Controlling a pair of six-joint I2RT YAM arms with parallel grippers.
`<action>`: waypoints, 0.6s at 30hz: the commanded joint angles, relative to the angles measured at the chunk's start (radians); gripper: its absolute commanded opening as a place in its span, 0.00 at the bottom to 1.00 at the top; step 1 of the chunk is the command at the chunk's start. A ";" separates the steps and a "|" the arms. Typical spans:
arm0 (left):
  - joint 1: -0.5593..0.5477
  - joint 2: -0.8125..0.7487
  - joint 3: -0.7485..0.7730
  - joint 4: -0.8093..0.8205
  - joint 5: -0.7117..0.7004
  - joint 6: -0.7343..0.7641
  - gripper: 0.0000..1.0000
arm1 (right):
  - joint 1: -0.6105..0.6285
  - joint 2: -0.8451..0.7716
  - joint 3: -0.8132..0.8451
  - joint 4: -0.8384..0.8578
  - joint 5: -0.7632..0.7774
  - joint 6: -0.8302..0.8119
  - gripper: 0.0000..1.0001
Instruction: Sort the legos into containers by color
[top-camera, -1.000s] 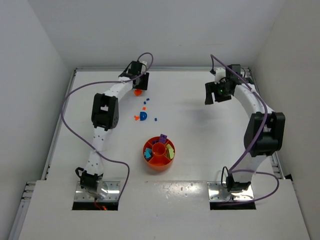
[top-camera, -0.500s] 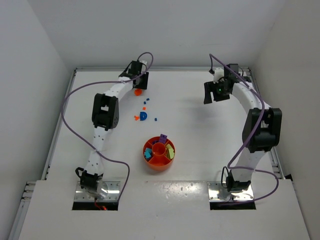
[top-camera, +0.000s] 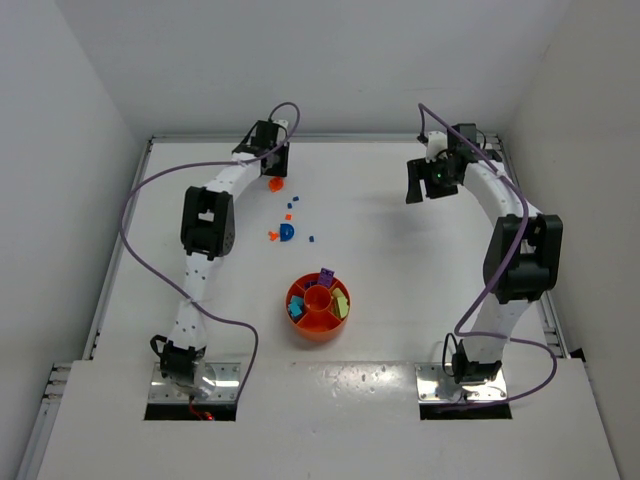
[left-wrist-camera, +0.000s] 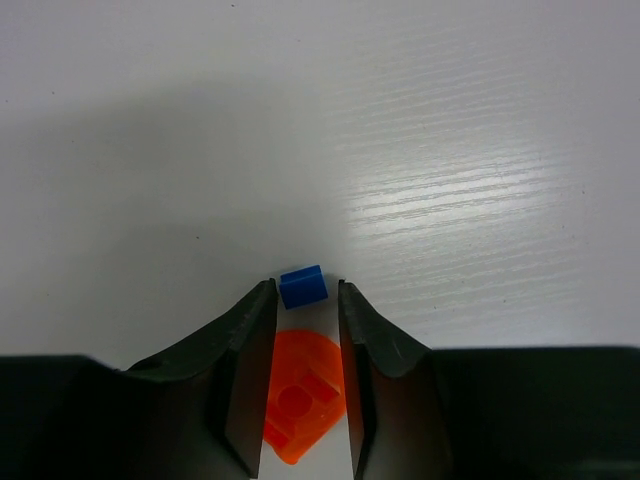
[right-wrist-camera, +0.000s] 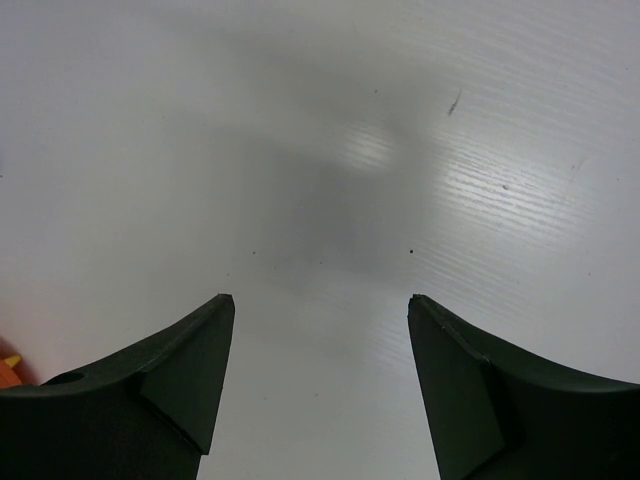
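Top external view: the left arm reached to the far left of the white counter (top-camera: 400, 290), while the right arm hung over bare surface at the far right.
Left pincer (left-wrist-camera: 305, 292): narrowed onto a small blue plastic brick (left-wrist-camera: 303, 287), which sat at the two fingertips and was not yet gripped.
Under the left pincer: a flat orange plastic piece (left-wrist-camera: 300, 395) lay on the counter, framed by the fingers but not held.
Right pincer (right-wrist-camera: 320, 300): spread wide and empty, with nothing but counter between its fingers.
Round orange plastic tray (top-camera: 318, 333): stood mid-counter, well apart from both pincers, with a purple brick (top-camera: 326, 274) at its far edge, blue and teal pieces in a left wedge and yellow-green ones in a right wedge.
Loose bricks (top-camera: 287, 215): a small scatter of orange bits, a blue rounded piece (top-camera: 287, 231) and a tiny blue one lay between the left pincer and the tray.
What changed in the last second: the left pincer narrowed while the orange piece stayed where it lay; the right arm swung a little leftward; the tray and the scatter did not move.
What it meant: the left arm seemed to be closing for a pick, so the likely next step was gripping the blue brick and carrying it to the wedge already holding blue.
Risk: the brick sat at the very fingertips, not yet held, and could slip away as they closed.
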 joint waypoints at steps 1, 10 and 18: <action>0.008 0.019 0.038 0.012 0.026 -0.014 0.36 | 0.008 0.006 0.040 0.021 -0.015 0.011 0.70; 0.017 0.028 0.047 0.012 0.076 0.004 0.29 | 0.008 0.006 0.031 0.021 -0.015 0.011 0.70; 0.017 0.008 0.027 0.012 0.067 0.015 0.15 | 0.017 0.006 0.031 0.021 -0.015 0.011 0.70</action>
